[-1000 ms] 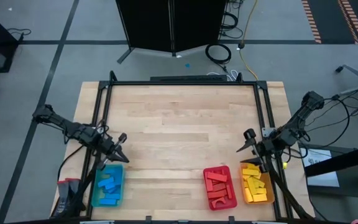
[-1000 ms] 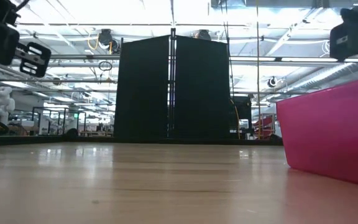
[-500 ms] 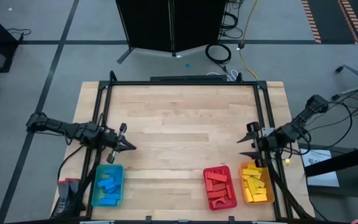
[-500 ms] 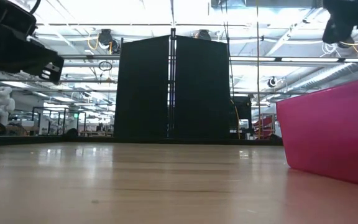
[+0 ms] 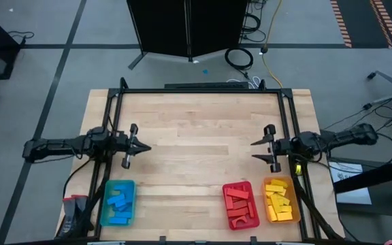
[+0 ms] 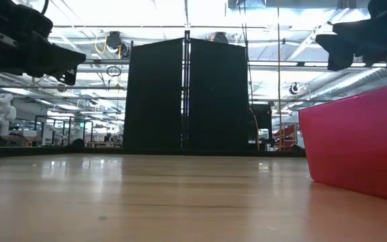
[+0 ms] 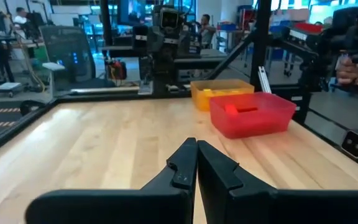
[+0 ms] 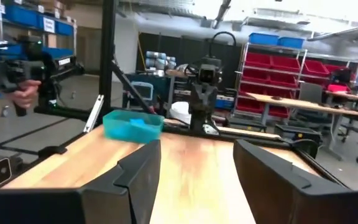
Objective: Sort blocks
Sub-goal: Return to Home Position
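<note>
The blocks lie sorted by colour in three trays near the table's front edge. Blue blocks (image 5: 118, 203) fill a blue tray (image 5: 105, 211), red blocks (image 5: 239, 204) a red tray (image 5: 226, 201), and yellow blocks (image 5: 278, 199) an orange tray (image 5: 295, 204). My left gripper (image 5: 147, 146) hovers above the table's left side, beyond the blue tray. It is shut, holds nothing and points level toward the right. My right gripper (image 5: 253, 151) hovers above the right side, beyond the red and orange trays. It is open, holds nothing and points level toward the left. The two grippers face each other.
A black metal frame (image 5: 196, 90) runs along the table's edges. Bare wood (image 5: 196, 136) lies between the two grippers. In the low view the red tray's wall (image 6: 355, 141) stands close on the right. A person's hand (image 8: 22, 92) shows beyond the table.
Both arms have swung away from their trays toward the table's far edge. My left gripper has turned from pointing partly toward the front edge to pointing right. My right gripper has turned from pointing partly toward the front edge to pointing left. Neither has opened or shut.
</note>
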You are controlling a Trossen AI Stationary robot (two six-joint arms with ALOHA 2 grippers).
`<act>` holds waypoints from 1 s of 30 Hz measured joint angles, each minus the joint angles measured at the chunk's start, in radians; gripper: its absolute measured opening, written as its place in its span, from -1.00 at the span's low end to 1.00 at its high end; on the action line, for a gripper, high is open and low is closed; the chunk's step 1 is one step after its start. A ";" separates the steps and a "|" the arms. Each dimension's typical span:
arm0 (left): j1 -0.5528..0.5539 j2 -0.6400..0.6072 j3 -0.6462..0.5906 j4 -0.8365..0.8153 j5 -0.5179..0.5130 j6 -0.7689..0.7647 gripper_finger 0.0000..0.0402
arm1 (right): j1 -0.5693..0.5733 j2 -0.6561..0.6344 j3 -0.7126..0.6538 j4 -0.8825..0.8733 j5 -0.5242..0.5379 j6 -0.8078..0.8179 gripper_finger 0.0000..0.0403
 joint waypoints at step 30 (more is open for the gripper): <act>0.547 0.006 -0.001 -0.044 0.534 0.018 -0.92 | -0.323 -0.228 0.001 -0.072 -0.393 0.199 -0.01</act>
